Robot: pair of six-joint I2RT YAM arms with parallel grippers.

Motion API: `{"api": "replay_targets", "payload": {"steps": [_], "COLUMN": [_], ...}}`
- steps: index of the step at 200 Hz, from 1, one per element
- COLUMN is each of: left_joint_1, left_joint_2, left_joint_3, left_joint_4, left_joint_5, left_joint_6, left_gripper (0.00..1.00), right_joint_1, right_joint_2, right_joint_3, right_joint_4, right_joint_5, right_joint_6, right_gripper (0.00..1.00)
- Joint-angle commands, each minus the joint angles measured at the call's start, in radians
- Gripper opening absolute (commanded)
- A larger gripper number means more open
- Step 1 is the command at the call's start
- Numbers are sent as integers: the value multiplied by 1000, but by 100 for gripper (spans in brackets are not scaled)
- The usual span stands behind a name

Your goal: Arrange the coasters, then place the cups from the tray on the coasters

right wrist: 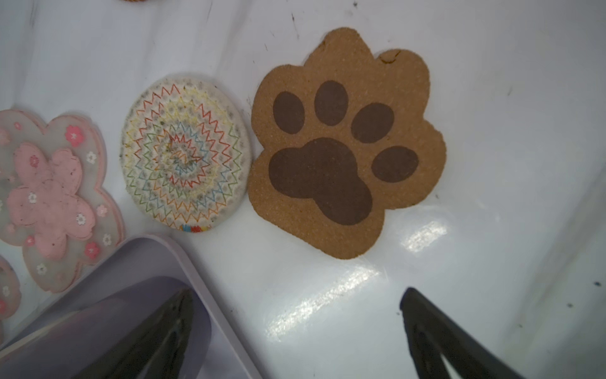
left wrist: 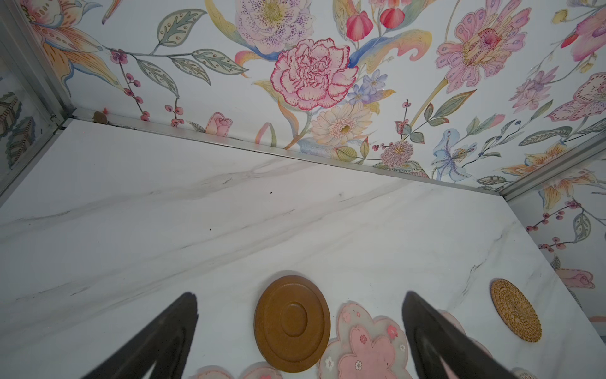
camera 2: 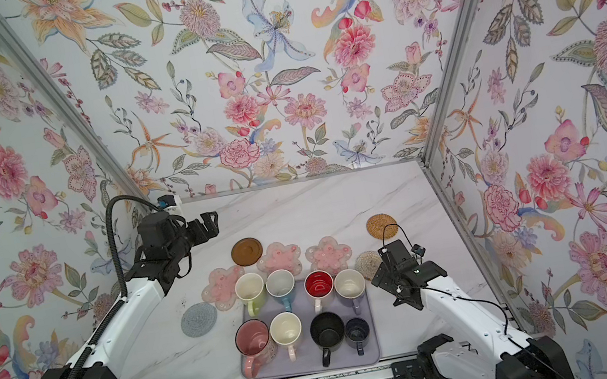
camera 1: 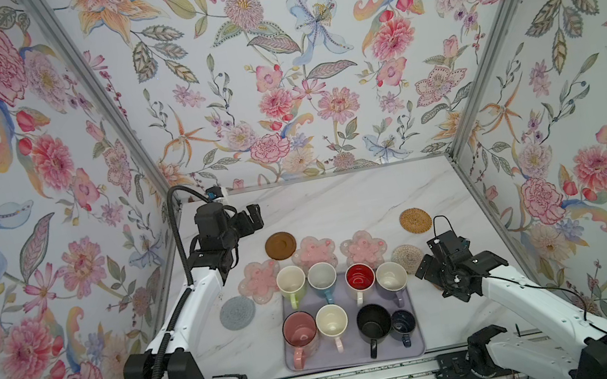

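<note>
Carrying everything: a white marble bench. Lying at its near edge, the pale lavender tray, loaded with all eight cups, upright in two rows.

Spread wide and gripping nothing: left jaws, raised above the far left of the bench, near the brown disc coaster. Equally wide and empty: right jaws, hanging just right of the tray, close to the brown paw coaster.

Back row, left to right: lime-green cup, blue cup, white cup with red inside, lavender cup. Front row: tall pink cup, cream cup, black cup, small navy cup.

Lying flat behind the tray: three pink flower coasters, the leftmost partly hidden behind the lime-green cup. Farther right, an amber woven coaster, and nearer, a pale woven coaster just beside the paw. Left of the tray, apart from it, a grey round coaster.
</note>
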State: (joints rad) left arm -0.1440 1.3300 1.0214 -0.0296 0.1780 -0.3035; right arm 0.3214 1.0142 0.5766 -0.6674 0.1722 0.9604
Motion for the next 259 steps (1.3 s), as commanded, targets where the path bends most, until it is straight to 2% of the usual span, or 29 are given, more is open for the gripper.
{"api": "replay_targets", "payload": {"steps": [1, 56, 83, 97, 124, 172, 215, 259], "left_joint_1": [-5, -9, -21, -33, -37, -38, -38, -37], "left_joint_2": [-48, -54, -50, -35, -28, -46, -92, -120], "left_joint_3": [-21, -28, -102, -79, -37, -18, -27, -80], "left_joint_4": [1, 5, 79, 66, 30, 27, 4, 49], "left_joint_5": [-14, -33, -42, -13, -31, 11, -61, -94], "left_joint_6": [0, -17, -75, -57, -42, -38, 1, -24], "left_gripper": [99, 99, 99, 99, 99, 99, 99, 99], "right_joint_1": [8, 41, 51, 55, 54, 53, 30, -40], "right_joint_2": [21, 102, 98, 89, 97, 139, 185, 216], "right_joint_3": [-32, -40, -56, -67, -85, -64, -57, -41], "right_joint_4": [59, 141, 157, 171, 212, 236, 248, 262], "right_joint_5": [-5, -35, -42, -40, -30, -14, 1, 1], "right_joint_6": [50, 97, 140, 155, 173, 161, 140, 76], "right_gripper": [99, 99, 99, 99, 99, 99, 99, 99]}}
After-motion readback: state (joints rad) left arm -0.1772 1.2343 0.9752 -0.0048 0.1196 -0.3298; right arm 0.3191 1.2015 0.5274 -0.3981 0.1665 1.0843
